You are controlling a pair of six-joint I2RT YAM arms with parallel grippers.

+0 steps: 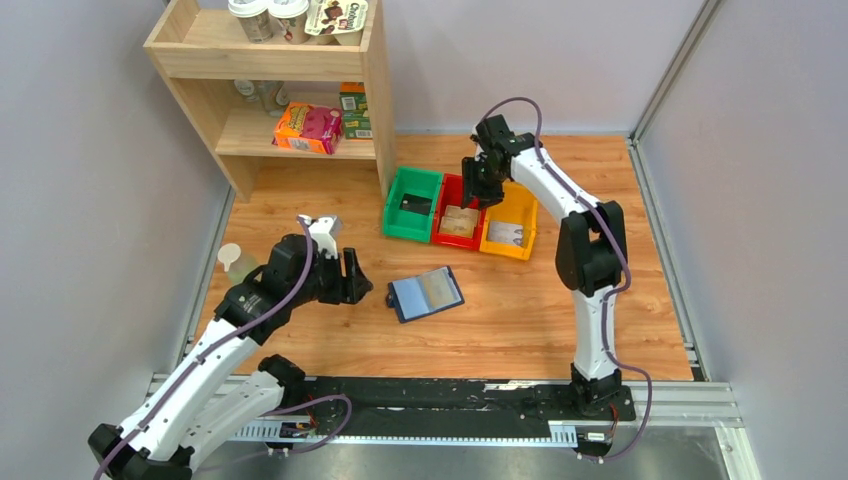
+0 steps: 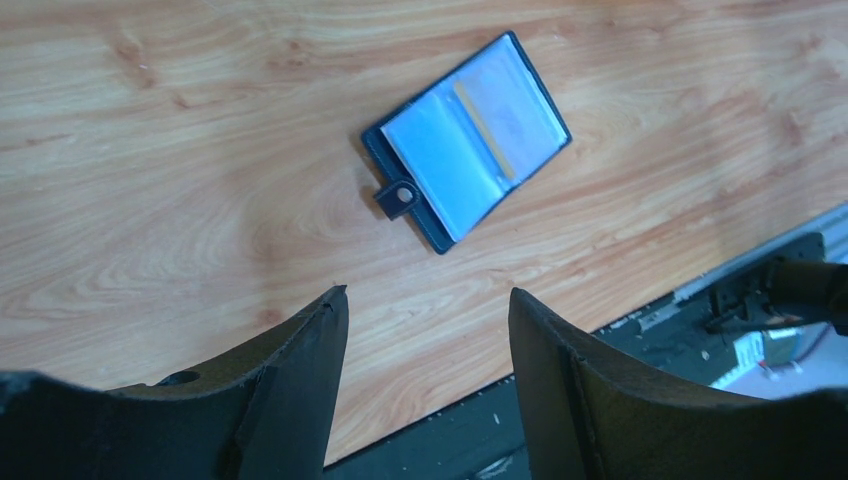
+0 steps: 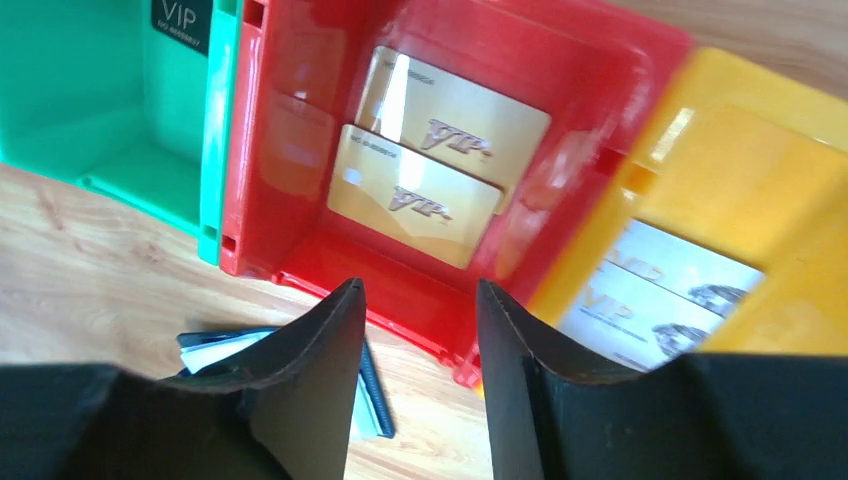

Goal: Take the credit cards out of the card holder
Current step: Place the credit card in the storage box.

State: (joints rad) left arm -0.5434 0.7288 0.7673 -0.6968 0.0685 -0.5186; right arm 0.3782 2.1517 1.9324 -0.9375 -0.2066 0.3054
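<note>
The card holder lies open on the wood floor between the arms, and a tan-gold strip shows in one pocket. My left gripper hovers open just left of it, empty. Over the red bin my right gripper stands open with nothing between its fingers. Two gold credit cards lie overlapping in that bin. Silver-grey cards rest in the yellow bin, and a black card in the green bin.
A wooden shelf with boxes and cups stands at the back left, close to the green bin. A small pale bottle sits by the left wall. A black rail runs along the near edge. Walls close in both sides.
</note>
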